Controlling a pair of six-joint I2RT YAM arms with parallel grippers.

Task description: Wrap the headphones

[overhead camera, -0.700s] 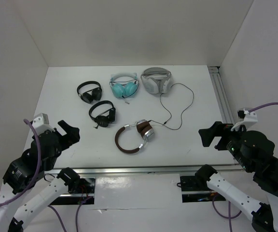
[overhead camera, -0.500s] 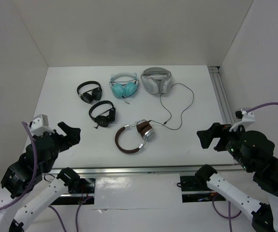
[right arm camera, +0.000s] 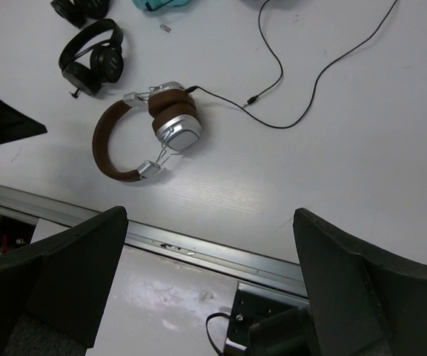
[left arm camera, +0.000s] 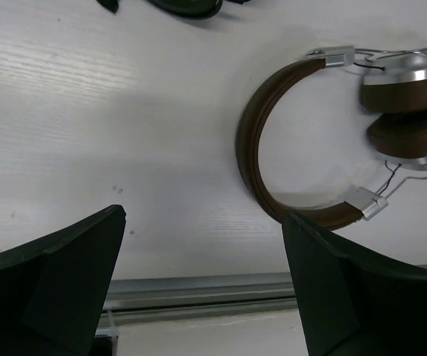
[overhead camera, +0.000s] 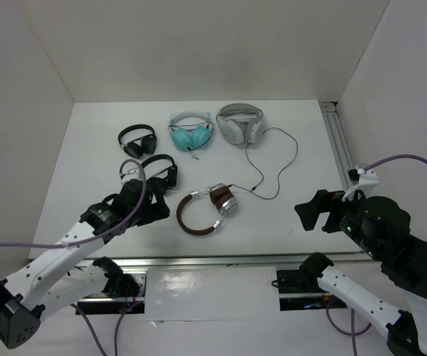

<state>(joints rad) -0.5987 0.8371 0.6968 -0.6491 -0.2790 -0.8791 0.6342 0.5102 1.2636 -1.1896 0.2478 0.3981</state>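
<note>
Fingers on both arms stand wide apart and hold nothing. The left fingers [left arm camera: 58, 289] hover low over the table [overhead camera: 87, 156], just left of the headphones [overhead camera: 223, 200], whose brown band curves between them in the wrist view. The right fingers [right arm camera: 58, 274] hang higher, well to the right.

The headphones lie flat near the table's front edge, earcups folded together on the right, untouched. Their cable [overhead camera: 279, 194] trails off right and back in loose loops toward the white-grey pair [overhead camera: 239, 124]. I cannot tell where it ends.

Risks, as I judge them:
- The black pair [overhead camera: 158, 174] sits just beside the left arm, so a sideways reach could knock it.
- Pulling the cable in may drag the white-grey pair if the loops catch on it.
- The cable is thin and flat on the table, so the fingers could close over it and miss.
- A one-sided grip on the band could let the earcups swing, or push the set toward the edge.
</note>
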